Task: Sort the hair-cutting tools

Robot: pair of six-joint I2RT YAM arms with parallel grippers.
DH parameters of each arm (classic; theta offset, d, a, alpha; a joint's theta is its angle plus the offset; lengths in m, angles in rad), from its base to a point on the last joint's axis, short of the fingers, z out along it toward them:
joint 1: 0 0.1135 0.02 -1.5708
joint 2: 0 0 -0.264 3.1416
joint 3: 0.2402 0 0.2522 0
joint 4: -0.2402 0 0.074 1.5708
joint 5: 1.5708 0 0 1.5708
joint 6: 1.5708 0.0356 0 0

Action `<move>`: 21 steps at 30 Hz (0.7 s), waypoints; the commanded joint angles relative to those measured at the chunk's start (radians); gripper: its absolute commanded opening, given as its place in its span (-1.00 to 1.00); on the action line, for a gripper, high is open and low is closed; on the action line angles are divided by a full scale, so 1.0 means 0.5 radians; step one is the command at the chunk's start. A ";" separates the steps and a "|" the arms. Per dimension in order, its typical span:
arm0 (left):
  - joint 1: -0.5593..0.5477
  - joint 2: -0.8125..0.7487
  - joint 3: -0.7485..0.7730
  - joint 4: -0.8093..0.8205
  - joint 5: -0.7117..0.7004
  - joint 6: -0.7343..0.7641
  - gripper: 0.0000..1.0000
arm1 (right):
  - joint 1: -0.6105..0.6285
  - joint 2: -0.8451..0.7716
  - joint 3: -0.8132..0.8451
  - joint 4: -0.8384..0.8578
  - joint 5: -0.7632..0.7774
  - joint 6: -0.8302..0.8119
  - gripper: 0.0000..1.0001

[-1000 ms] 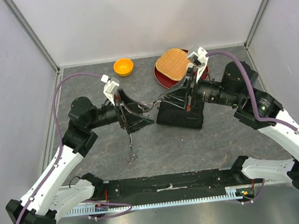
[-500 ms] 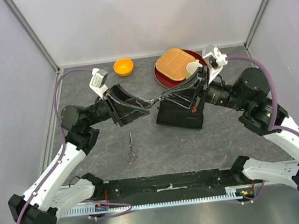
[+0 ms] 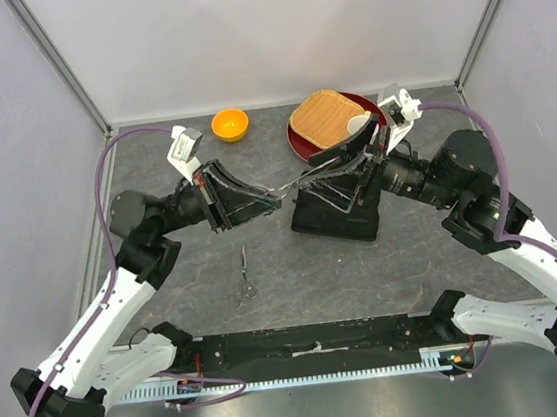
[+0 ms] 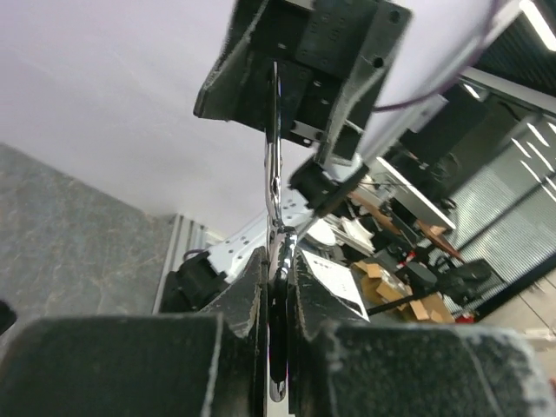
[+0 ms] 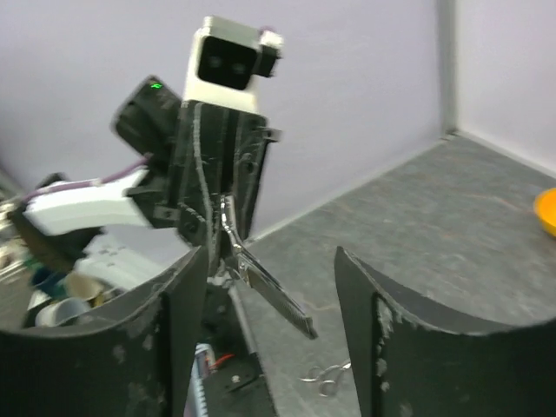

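Left tool (image 4: 278,271) now clamps scissors (image 4: 273,169); right tool (image 5: 271,261) released.

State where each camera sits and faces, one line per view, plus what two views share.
Top external: above, behind; looks down on the table; left arm and right arm show.
Left wrist: on the left arm, facing the right claw; its own left claw pinches the held scissors.
Right wrist: on the right arm, facing the left claw; its own open fingers frame the view.
Shared: both wrist views show the held scissors.

Scissors (image 4: 273,174) end hid in L gripper (image 4: 278,271).
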 commanded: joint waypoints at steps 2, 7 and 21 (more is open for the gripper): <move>0.016 0.068 0.282 -1.102 -0.330 0.712 -0.96 | -0.005 0.014 0.094 -0.386 0.796 -0.031 0.53; 0.068 0.268 0.476 -1.851 -0.741 1.002 -0.96 | -0.005 0.142 0.159 -0.954 1.733 0.211 0.65; 0.282 0.694 0.209 -1.919 -0.874 1.017 -0.96 | -0.438 0.550 -0.737 -0.557 1.339 0.522 0.20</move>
